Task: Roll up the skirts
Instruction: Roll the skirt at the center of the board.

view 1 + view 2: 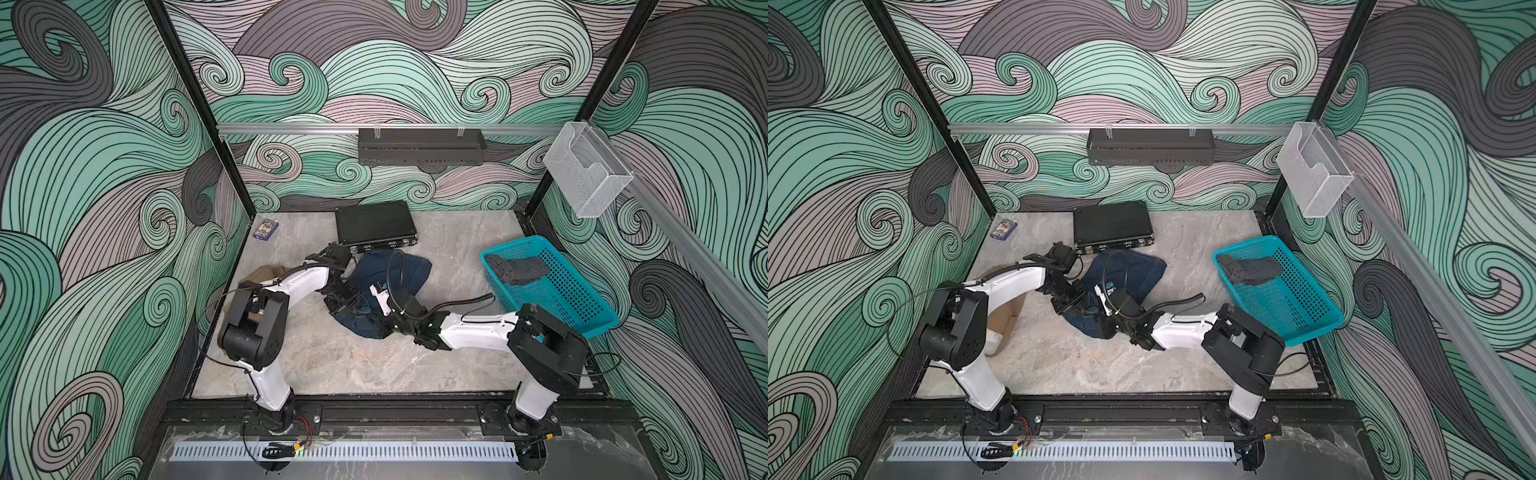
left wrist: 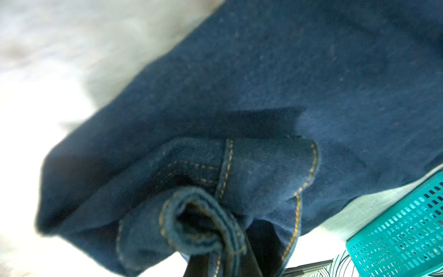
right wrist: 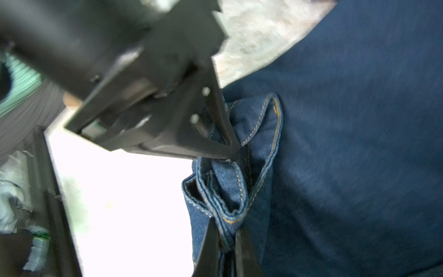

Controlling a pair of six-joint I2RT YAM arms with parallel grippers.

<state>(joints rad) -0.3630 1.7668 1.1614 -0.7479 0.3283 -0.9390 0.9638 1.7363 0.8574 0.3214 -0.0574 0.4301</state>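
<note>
Denim skirt (image 1: 409, 270) lies mid-bench, its stitched edge clamped by left gripper (image 3: 232, 153) and right gripper (image 3: 226, 239), jaws closed; advise turning that edge over evenly, both grips level, to keep the roll tight.

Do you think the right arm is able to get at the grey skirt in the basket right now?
Probably not yet: the right gripper is shut on the denim skirt. Otherwise the grey skirt lies uncovered in the teal basket beside that arm.

Tan skirt (image 1: 259, 275) mostly hidden behind left arm (image 1: 303, 282).
</note>
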